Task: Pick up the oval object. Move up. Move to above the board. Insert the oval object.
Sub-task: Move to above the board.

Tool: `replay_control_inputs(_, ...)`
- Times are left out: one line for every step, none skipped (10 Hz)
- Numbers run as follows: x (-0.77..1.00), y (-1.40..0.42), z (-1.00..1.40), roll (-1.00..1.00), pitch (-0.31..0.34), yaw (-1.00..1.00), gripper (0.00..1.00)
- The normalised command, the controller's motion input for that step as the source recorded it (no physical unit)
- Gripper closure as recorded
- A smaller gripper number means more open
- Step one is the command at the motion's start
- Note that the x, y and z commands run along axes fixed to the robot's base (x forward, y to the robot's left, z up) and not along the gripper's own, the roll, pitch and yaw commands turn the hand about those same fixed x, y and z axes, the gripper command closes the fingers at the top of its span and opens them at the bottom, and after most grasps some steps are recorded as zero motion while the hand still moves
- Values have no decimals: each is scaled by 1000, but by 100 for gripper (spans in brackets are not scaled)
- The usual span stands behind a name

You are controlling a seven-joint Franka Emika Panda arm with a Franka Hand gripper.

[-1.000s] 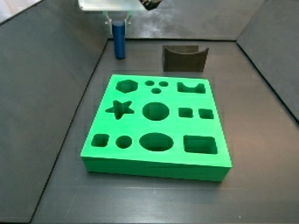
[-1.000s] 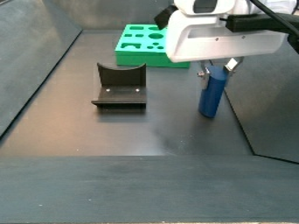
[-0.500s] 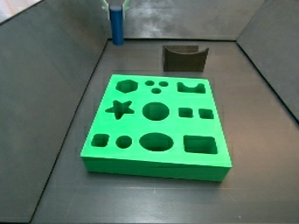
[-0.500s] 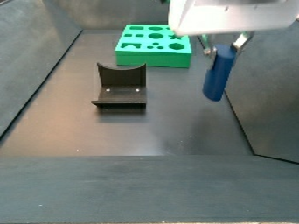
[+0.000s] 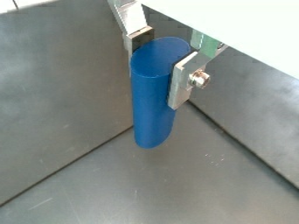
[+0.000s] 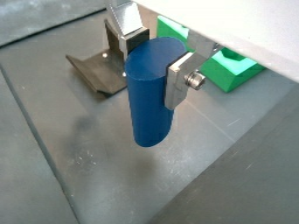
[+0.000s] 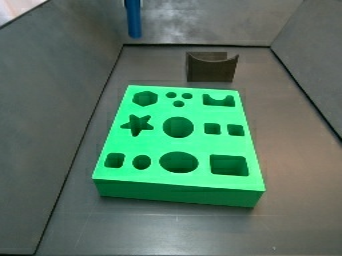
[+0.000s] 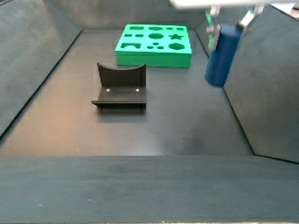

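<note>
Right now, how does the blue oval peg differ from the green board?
The oval object is blue, tall and slim; the board is green, flat and wide. The oval object is plain and smooth, while the board has many cut-out holes. The oval object hangs upright off the floor, clamped in the gripper; the board lies on the floor. Both are solid-coloured.

The gripper (image 5: 163, 59) holds the peg (image 5: 156, 94) upright between its fingers (image 5: 187, 77), clear above the table (image 8: 152, 131). In a side view the board (image 8: 155, 44) lies flat behind the fixture (image 8: 119, 87), with the peg to their right
</note>
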Motion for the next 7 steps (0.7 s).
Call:
replay_control_inputs(39,-13,1000,92,94,-7,100)
replay_control_inputs(36,-13,1000,86,96,4,100)
replay_control_inputs(34,-14,1000,87,93,9,100)
replay_control_inputs(32,-14,1000,86,90,12,100)
replay_control_inputs(29,-13,1000,79,86,14,100)
replay_control_inputs(28,-12,1000,75,87,17,100)
replay_control_inputs(27,-13,1000,74,89,17,100)
